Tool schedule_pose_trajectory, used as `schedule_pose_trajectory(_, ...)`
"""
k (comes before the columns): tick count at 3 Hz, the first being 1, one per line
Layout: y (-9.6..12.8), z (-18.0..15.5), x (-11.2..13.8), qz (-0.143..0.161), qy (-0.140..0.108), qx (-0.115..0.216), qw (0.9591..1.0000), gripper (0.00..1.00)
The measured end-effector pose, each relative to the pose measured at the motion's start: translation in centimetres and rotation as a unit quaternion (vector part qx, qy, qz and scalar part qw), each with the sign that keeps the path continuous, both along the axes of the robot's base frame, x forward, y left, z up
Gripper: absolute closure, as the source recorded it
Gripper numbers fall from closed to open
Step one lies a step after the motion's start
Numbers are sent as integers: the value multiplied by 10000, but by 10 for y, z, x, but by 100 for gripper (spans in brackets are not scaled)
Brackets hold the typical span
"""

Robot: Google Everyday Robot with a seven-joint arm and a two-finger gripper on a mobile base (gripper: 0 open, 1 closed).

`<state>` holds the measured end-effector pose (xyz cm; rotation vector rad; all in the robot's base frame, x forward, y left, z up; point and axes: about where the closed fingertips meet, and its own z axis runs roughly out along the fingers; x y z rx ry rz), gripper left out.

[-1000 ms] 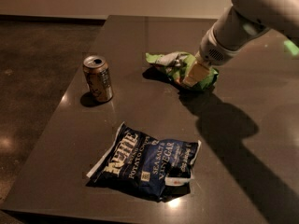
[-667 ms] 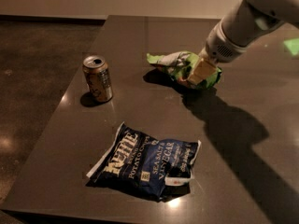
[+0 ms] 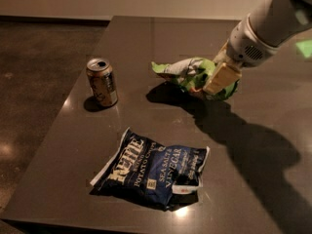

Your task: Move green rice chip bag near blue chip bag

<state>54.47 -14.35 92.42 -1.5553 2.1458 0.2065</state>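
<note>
Gripper (image 3: 215,80) at two o'clock pinches green bag (image 3: 187,72), apparently lifted off table (image 3: 146,43): carrying step. Next, swing toward seven o'clock, setting it beside blue bag (image 3: 153,172).

Lane to blue chip bag (image 3: 155,170) open.
Gripper (image 3: 214,84) clamps green rice chip bag (image 3: 187,71) behind it; bare table (image 3: 161,118) between (can (image 3: 102,82) off left).
</note>
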Motion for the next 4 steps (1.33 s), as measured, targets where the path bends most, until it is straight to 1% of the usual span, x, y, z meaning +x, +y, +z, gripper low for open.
schedule_pose_trajectory(1,6,8,-36,366,151,70,9992,100)
schedule_pose_trajectory(2,8,15,-64,540,187,90,9983,100)
schedule_pose_trajectory(3,14,14,-95,729,193,28,9971,78)
schedule_pose_trajectory(4,20,11,-111,884,223,10,9958,54)
